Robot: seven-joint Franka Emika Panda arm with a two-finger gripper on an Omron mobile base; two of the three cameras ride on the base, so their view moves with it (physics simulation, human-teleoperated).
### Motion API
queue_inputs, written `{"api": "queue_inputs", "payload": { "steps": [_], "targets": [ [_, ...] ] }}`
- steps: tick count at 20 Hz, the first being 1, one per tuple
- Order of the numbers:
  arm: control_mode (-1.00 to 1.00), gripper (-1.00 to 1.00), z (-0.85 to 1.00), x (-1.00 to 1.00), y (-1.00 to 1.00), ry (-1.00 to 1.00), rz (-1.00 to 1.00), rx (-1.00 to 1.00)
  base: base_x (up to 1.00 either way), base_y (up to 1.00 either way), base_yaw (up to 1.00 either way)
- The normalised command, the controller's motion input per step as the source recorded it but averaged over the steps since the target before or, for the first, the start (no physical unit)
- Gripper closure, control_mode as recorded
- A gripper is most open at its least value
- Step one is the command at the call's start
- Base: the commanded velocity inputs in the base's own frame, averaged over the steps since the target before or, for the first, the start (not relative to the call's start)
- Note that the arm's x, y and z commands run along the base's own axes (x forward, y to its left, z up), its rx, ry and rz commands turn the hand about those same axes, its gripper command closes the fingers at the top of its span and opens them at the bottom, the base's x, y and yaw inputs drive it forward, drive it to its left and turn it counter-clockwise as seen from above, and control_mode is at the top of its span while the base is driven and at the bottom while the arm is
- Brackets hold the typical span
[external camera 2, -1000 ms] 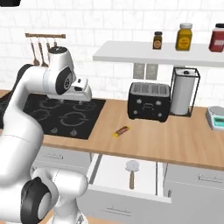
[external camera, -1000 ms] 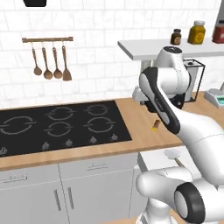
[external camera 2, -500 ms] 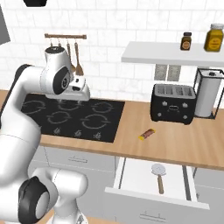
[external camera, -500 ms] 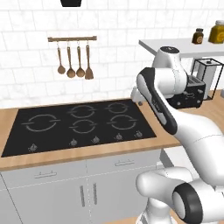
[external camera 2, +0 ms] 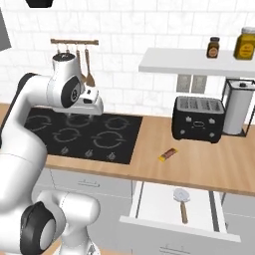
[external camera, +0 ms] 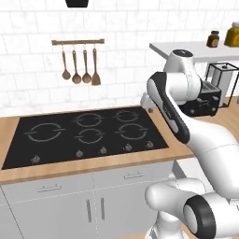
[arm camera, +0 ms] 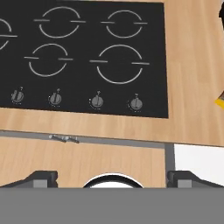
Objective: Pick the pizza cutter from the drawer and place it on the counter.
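A: Gripper (external camera 2: 92, 105) hangs above the cooktop (external camera 2: 79, 135), fingers spread wide, holding nothing.

B: Pizza cutter (external camera 2: 182, 200) lies in the open drawer (external camera 2: 154, 200), well right of it. Descending off-line could strike the drawer's wall or the counter (external camera 2: 209, 164) edge.

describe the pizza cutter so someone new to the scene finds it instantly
Start at the wooden counter with the black toaster; just below it a white drawer stands pulled open. The pizza cutter lies inside: pale round disc blade, short brown handle. The small yellow-brown stick sits up on the counter instead.
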Motion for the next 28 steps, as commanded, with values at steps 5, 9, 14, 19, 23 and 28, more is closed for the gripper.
{"api": "queue_inputs", "payload": {
  "steps": [5, 9, 14, 19, 23, 28],
  "targets": [
    [1.00, -1.00, 0.00, 0.00, 0.00, 0.00, 0.00, 0.00, 0.37, 0.09, 0.00],
    [1.00, -1.00, 0.00, 0.00, 0.00, 0.00, 0.00, 0.00, 0.04, 0.00, 0.00],
    [-1.00, -1.00, -0.10, -0.27, -0.40, 0.00, 0.00, 0.00, 0.00, 0.00, 0.00],
    [-1.00, -1.00, -0.28, -0.52, -1.00, 0.07, 0.00, 0.01, 0.00, 0.00, 0.00],
    [-1.00, -1.00, -0.28, -0.31, -1.00, 0.21, 0.00, 0.00, 0.00, 0.00, 0.00],
    [-1.00, -1.00, -0.38, -0.31, -1.00, 0.26, 0.00, 0.00, 0.00, 0.00, 0.00]
  ]
}}
